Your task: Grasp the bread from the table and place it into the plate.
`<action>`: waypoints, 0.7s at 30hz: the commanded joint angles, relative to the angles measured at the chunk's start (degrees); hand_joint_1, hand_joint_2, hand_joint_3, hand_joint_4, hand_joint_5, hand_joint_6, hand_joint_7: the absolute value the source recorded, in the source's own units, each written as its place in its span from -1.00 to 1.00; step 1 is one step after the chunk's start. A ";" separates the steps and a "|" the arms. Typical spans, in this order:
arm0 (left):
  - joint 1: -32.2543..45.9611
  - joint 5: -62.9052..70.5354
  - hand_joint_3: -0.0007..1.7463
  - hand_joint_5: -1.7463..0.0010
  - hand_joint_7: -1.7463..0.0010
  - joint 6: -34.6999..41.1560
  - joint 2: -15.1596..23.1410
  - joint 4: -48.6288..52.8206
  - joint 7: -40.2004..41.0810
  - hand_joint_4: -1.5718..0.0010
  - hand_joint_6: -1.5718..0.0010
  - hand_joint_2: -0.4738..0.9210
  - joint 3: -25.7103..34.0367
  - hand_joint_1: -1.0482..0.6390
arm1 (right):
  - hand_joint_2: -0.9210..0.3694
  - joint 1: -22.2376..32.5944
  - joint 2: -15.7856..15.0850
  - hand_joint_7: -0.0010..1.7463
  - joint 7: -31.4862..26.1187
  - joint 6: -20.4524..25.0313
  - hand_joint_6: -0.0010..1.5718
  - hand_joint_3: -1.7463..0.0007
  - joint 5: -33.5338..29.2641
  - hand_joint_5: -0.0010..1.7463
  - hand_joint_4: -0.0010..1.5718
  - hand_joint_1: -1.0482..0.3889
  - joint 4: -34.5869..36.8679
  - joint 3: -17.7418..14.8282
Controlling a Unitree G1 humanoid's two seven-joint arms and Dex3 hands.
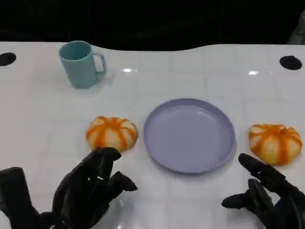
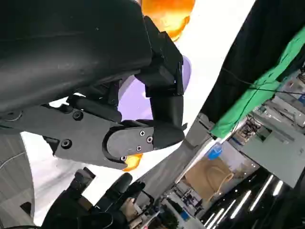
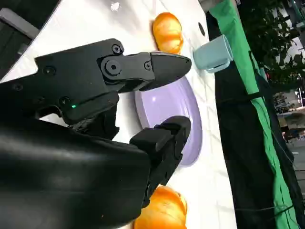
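Observation:
Two orange-striped bread buns lie on the white table on either side of an empty lilac plate (image 1: 189, 135). The left bread (image 1: 111, 133) is just beyond my left hand (image 1: 90, 188), which hovers near the table's front edge with its fingers apart and nothing in them. The right bread (image 1: 275, 143) lies just past my right hand (image 1: 269, 193), whose fingers are also spread and empty. In the left wrist view the left bread (image 2: 167, 12) shows beyond the fingers (image 2: 164, 102). The right wrist view has the right bread (image 3: 162, 210) beside that hand's fingers (image 3: 159, 67), with the plate (image 3: 167, 102) behind.
A teal mug (image 1: 81, 63) stands upright at the back left, well away from the plate. Two dark round holes (image 1: 290, 62) mark the table's far corners. A dark backdrop lies past the table's far edge.

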 commanded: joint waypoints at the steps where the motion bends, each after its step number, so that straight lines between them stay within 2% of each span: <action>1: 0.46 0.40 -0.46 -1.00 -0.73 -0.15 0.70 -0.81 0.10 0.28 0.40 1.00 0.02 -0.34 | -1.00 0.56 -0.60 -0.72 -0.26 0.33 0.36 0.69 0.47 0.05 0.09 -0.62 -1.13 -0.46; 21: 0.23 0.69 -0.49 -1.00 -0.73 -0.03 0.75 -0.96 0.42 0.27 0.37 1.00 0.04 -0.34 | -1.00 0.29 -0.65 -0.72 -0.28 0.43 0.36 0.68 0.37 0.05 0.11 -0.62 -0.95 -0.37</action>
